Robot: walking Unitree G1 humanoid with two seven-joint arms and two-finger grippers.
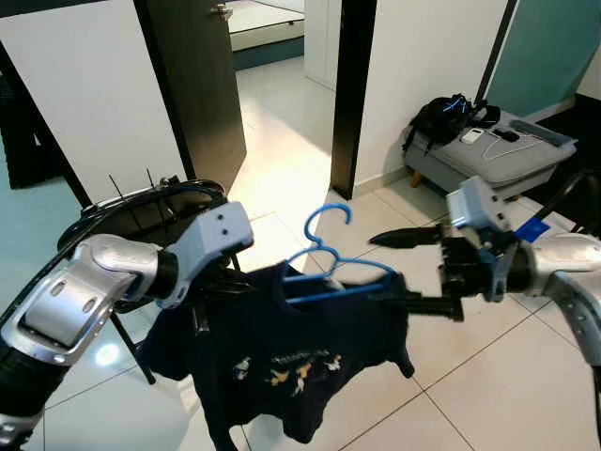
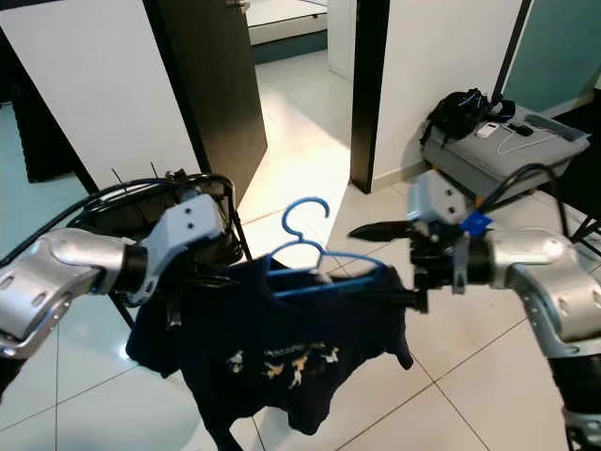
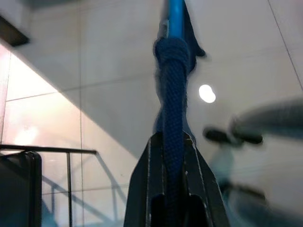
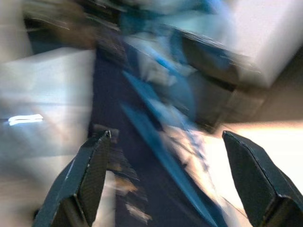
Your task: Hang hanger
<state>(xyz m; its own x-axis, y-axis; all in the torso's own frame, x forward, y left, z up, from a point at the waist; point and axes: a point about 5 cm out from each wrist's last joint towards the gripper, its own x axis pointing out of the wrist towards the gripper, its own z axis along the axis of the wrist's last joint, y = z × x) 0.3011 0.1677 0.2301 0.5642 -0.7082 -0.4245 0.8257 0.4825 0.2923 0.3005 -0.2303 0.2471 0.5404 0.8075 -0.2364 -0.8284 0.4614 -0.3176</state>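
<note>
A blue plastic hanger [image 1: 326, 279] carries a navy T-shirt [image 1: 291, 362] with a small print on the chest, held in the air in front of me. My left gripper [image 1: 200, 315] is shut on the shirt-covered left end of the hanger; the left wrist view shows its fingers [image 3: 156, 189] clamped on bunched navy cloth [image 3: 173, 94] with the blue bar [image 3: 175, 14] beyond. At the hanger's right end is my right gripper [image 1: 376, 269], open, one finger above and one below that end. The blurred right wrist view shows the spread fingers [image 4: 90, 179] around the hanger [image 4: 154, 135].
A black wire rack [image 1: 141, 211] stands at the left behind my left arm. A dark door [image 1: 188, 85] and an open doorway lie ahead. At the right back, a grey ottoman [image 1: 498, 155] holds a black bag [image 1: 451, 117] and small items. Pale floor tiles [image 1: 470, 385] spread below.
</note>
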